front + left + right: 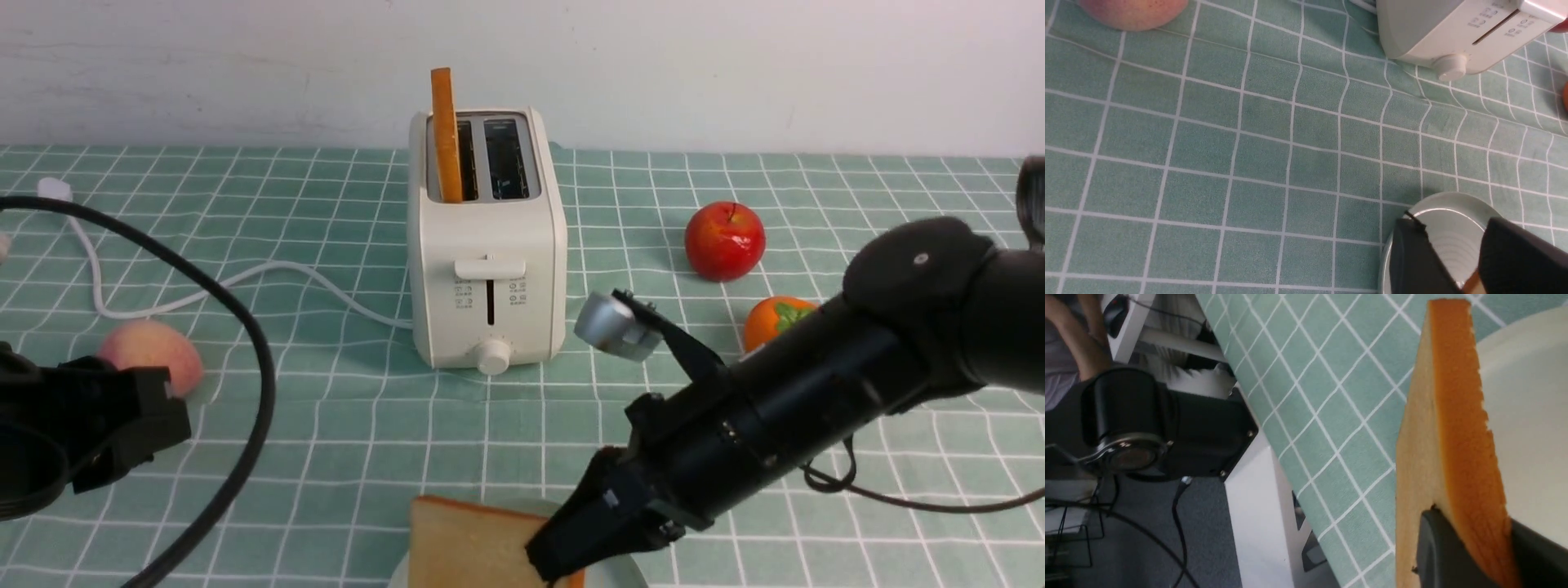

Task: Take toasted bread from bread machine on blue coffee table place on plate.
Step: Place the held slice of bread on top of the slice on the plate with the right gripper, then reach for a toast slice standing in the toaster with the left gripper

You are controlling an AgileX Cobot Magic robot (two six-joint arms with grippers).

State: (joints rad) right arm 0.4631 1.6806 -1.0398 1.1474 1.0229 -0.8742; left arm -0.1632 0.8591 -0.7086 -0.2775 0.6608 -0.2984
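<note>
Golden-tan, one slice [469,543] hangs over the plate [1453,214], gripped edge-on in the right gripper [559,563]'s closed jaws, not yet released. The second slice [445,135] stands in the bread machine [487,278]. The left gripper [139,416]'s jaws are partly open.

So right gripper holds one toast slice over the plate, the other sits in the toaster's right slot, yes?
No: front view shows the other toast slice in the toaster's left slot, not the right. The right gripper does hold one slice over the plate.
</note>
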